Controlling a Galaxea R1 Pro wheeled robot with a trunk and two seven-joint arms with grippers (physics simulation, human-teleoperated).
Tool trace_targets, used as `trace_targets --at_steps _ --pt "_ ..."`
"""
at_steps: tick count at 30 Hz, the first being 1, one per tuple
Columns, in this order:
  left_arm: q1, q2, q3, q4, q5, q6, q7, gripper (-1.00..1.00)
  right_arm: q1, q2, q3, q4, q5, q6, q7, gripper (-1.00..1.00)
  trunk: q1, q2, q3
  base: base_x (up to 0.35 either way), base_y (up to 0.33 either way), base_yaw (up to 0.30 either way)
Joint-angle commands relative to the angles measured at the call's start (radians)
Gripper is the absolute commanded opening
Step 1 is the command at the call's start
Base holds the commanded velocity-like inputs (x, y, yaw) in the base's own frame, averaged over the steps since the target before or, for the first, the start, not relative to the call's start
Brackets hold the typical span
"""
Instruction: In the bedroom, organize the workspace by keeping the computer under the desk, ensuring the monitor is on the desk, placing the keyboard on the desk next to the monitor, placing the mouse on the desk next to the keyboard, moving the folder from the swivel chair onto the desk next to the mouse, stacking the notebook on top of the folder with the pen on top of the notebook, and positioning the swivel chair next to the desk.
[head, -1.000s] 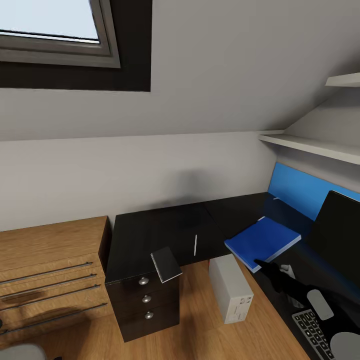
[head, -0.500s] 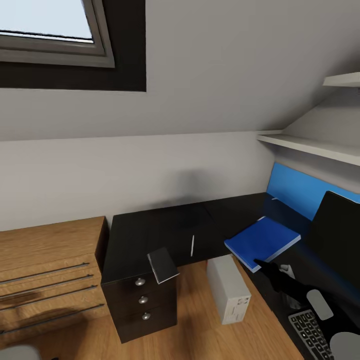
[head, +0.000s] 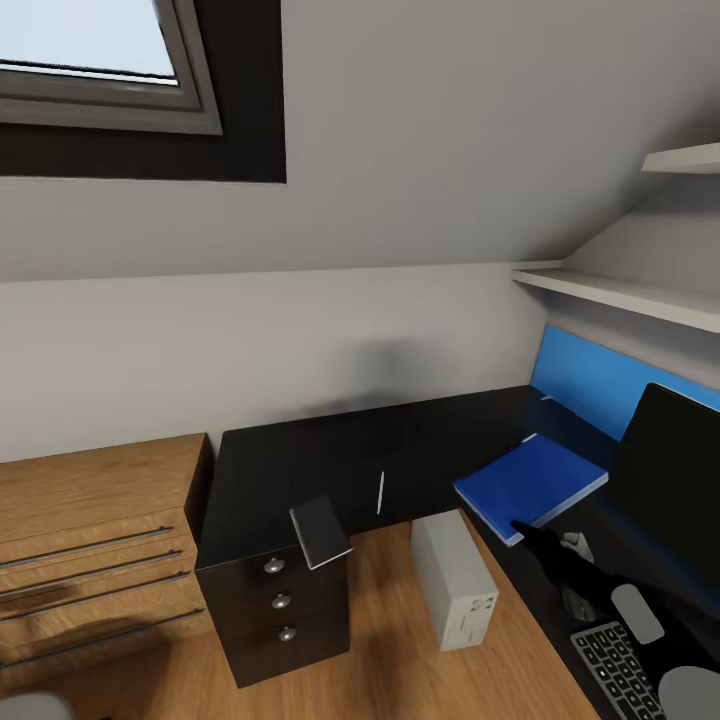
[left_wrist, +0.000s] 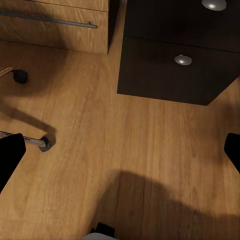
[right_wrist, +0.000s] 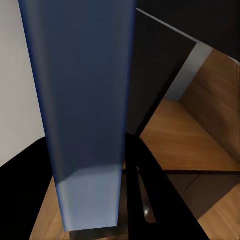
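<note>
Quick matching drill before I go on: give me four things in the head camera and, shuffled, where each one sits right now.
Things:
1. folder
2. notebook
3. pen
4. computer

Places:
A. on the floor beside the drawer unit
B. held at its near corner by the right gripper
C. overhanging the desk edge above the drawers
D. lying on the black top, apart from the notebook

Pairs: 1-B, 2-C, 3-D, 4-A
</note>
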Motion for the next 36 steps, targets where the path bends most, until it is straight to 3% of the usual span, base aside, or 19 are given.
trace_targets --at_steps 1,22,36 --pt "-0.001 0.0 -0.002 0.001 0.006 -0.003 -0.003 1.0 -0.001 0.0 -0.003 0.001 -0.003 0.006 0.001 -1.0 0.001 -0.002 -0.002 0.001 -0.002 0.0" --pt "-0.001 0.0 -0.002 0.001 0.006 -0.004 -0.003 1.0 -0.001 0.0 0.0 0.008 -0.003 0.003 0.002 -1.0 0.001 -0.002 -0.002 0.002 0.0 0.0" --pt "-0.001 0.0 -0.002 0.001 0.006 -0.004 -0.003 1.0 -0.001 0.0 0.001 0.007 -0.002 0.003 0.004 -1.0 0.001 -0.002 -0.002 0.1 0.0 0.0"
